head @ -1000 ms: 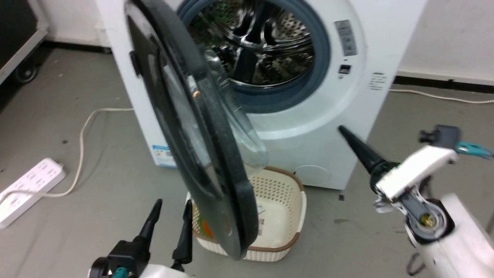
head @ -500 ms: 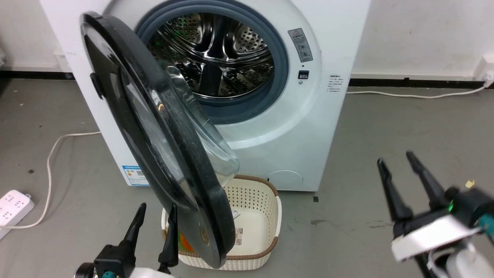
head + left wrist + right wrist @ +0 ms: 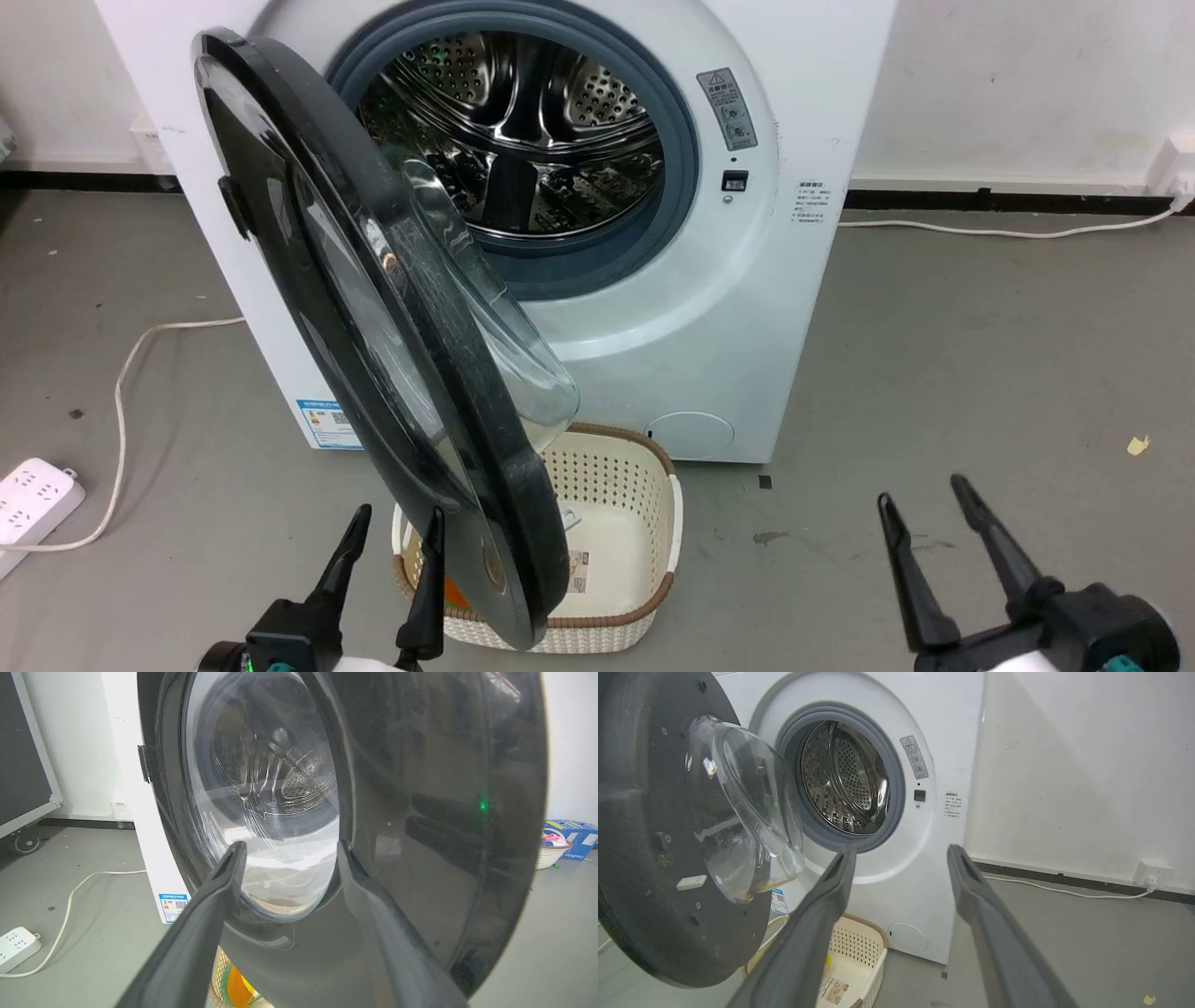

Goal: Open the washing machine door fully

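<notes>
The washing machine door (image 3: 373, 308) is seen half swung out from the washing machine (image 3: 709, 355), its outer face just ahead of the spread, empty left gripper (image 3: 399, 511), while the right gripper (image 3: 920, 490), likewise spread and empty, is held well apart.

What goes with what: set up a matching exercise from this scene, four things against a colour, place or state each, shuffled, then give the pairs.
Things
1. washing machine door
2. basket
3. power strip
4. right gripper

Descriptions
A. white, on the floor at the far left of the head view
B. cream and perforated, on the floor below the door's lower edge
C. glossy black, standing ajar
D. fingers apart, holding nothing

Pairs: 1-C, 2-B, 3-A, 4-D
</notes>
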